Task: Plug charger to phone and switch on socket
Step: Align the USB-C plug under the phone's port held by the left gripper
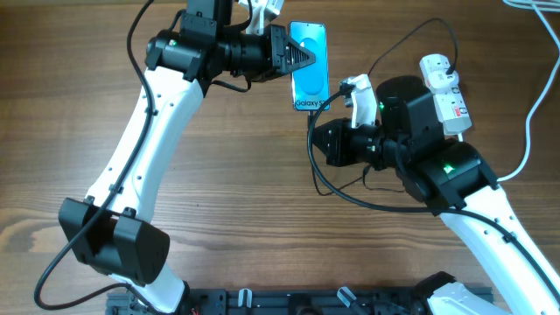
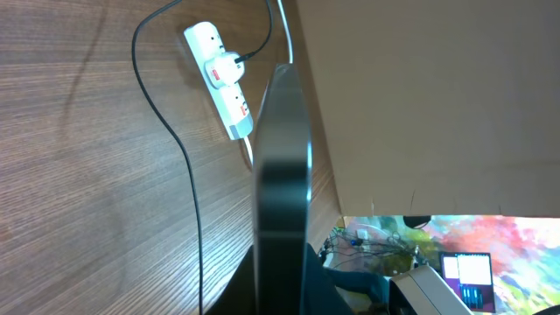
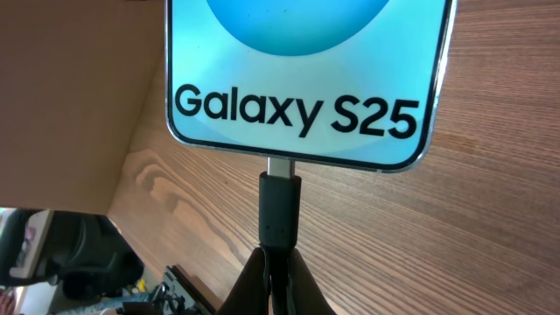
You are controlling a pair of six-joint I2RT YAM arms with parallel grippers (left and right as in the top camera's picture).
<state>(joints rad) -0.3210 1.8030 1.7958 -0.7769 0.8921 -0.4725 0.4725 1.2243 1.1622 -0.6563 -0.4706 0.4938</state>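
Observation:
The phone (image 1: 308, 70), cyan screen with "Galaxy S25", is held off the table on its edge by my left gripper (image 1: 297, 58), which is shut on it. In the left wrist view the phone (image 2: 282, 166) shows edge-on between the jaws of my left gripper (image 2: 282, 271). My right gripper (image 3: 280, 284) is shut on the charger's black connector (image 3: 280, 210), whose tip is at the bottom edge of the phone (image 3: 297, 105), not yet pushed into the port. The black cable (image 1: 385, 206) loops back to the white plug head (image 1: 436, 66) in the socket (image 1: 451, 105) at the far right.
The socket's thick white cord (image 1: 532, 122) runs along the right edge of the table. A brown board (image 2: 420, 105) stands behind the table. The black cable (image 2: 188, 192) lies across the wood near the socket (image 2: 229, 101).

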